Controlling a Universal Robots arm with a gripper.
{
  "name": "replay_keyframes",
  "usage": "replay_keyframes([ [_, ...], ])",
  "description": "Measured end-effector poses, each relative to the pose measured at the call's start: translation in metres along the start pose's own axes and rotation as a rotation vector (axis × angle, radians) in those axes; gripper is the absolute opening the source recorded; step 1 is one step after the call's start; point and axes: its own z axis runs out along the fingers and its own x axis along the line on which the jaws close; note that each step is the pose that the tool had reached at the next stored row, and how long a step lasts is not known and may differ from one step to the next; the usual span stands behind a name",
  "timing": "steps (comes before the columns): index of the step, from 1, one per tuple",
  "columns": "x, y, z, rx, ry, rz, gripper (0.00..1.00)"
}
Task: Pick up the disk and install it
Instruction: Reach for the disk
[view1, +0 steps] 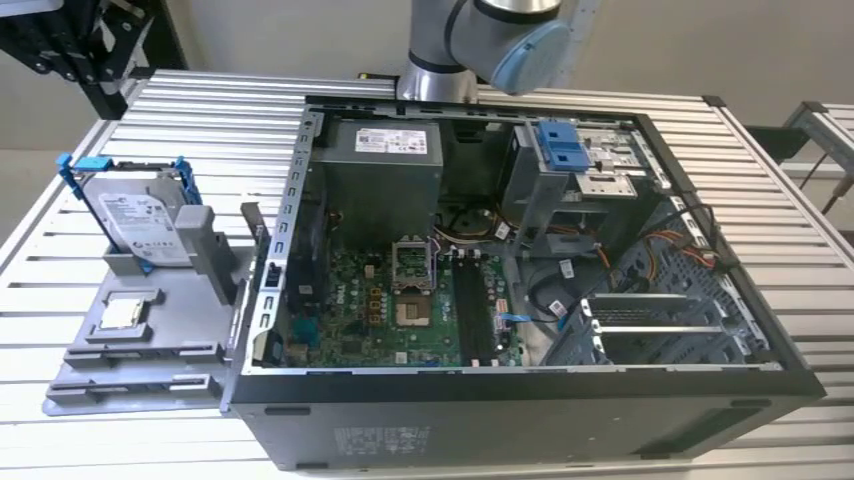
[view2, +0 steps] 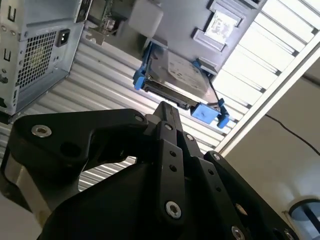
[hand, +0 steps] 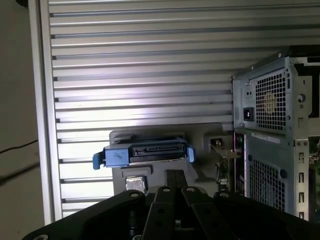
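The disk (view1: 138, 222) is a silver drive with a white label and a blue frame. It stands on edge in a grey holder (view1: 134, 350) on the exterior view's left, beside the open computer case. In both wrist views my black gripper (view2: 165, 106) (hand: 173, 174) hangs well off the disk (view2: 175, 80) (hand: 150, 151), pointing toward it with nothing in it. The disk's connector edge faces the first wrist view. The arm (view1: 494, 40) rises behind the case in the exterior view.
The open computer case (view1: 534, 250) lies on a slatted metal table (view1: 200, 130), its motherboard exposed and a blue drive bay (view1: 566, 148) at the back. A small square silver chip (view1: 123, 312) rests on the holder. The case's rear panel (hand: 270, 125) stands beside the holder.
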Motion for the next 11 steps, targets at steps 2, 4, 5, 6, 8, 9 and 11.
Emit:
replay_keyframes([
  [2,0.0087,-0.0009,-0.0003,0.0000,0.0000,0.000,0.00],
  [4,0.0175,-0.0023,-0.0005,0.0000,0.0000,0.000,0.00],
  [5,0.0214,-0.0030,-0.0006,-0.0001,-0.0001,0.000,0.00],
  [6,0.0256,-0.0040,-0.0008,0.0000,0.0000,0.000,0.00],
  [8,0.0334,-0.0059,-0.0011,0.0000,0.0000,0.000,0.00],
  [9,0.0374,-0.0069,-0.0012,-0.0001,0.0000,0.000,0.00],
  [11,0.0447,-0.0087,-0.0015,0.0000,0.0001,0.000,0.00],
])
